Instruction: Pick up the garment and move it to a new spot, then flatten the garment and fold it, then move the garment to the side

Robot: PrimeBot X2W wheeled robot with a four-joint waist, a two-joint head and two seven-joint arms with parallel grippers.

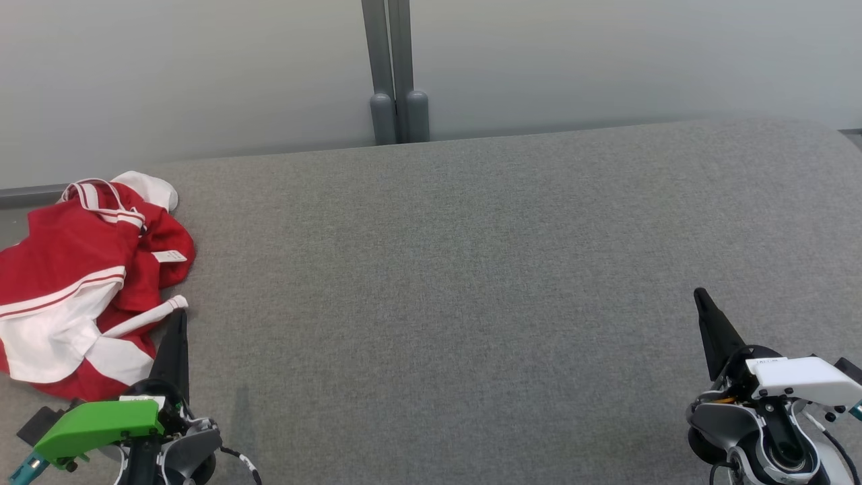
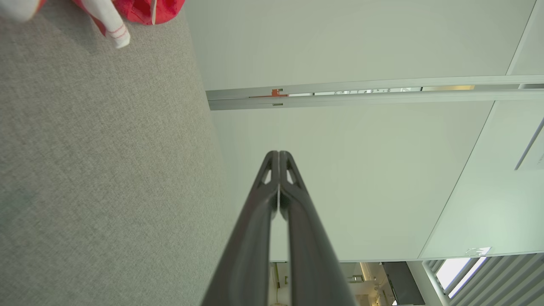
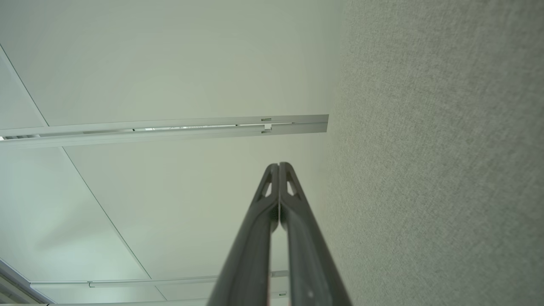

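I am starting with both the left claw (image 1: 178, 330) and the right claw (image 1: 704, 303) pressed together, gripping nothing. The garment (image 1: 81, 283) is lying crumpled at the left edge of the desk (image 1: 471, 269), just beside the left claw; I am aiming to spread that claw wide and pinch a thick fold.

**Inspector A:** Any legible text, brand or number, in any view?

**Inspector B:** None readable. A small white tag (image 1: 169, 256) lies on the red cloth of the garment (image 1: 67, 269). Any print on it is too small to make out.

**Inspector A:** Markings on the equipment?

**Inspector B:** A small dark mark (image 1: 768, 362) on the white casing of the right gripper (image 1: 700, 295). Its characters cannot be resolved. In the left wrist view, what looks like a pale sheet (image 2: 533, 156) sits on the wall panel, blurred and unreadable.
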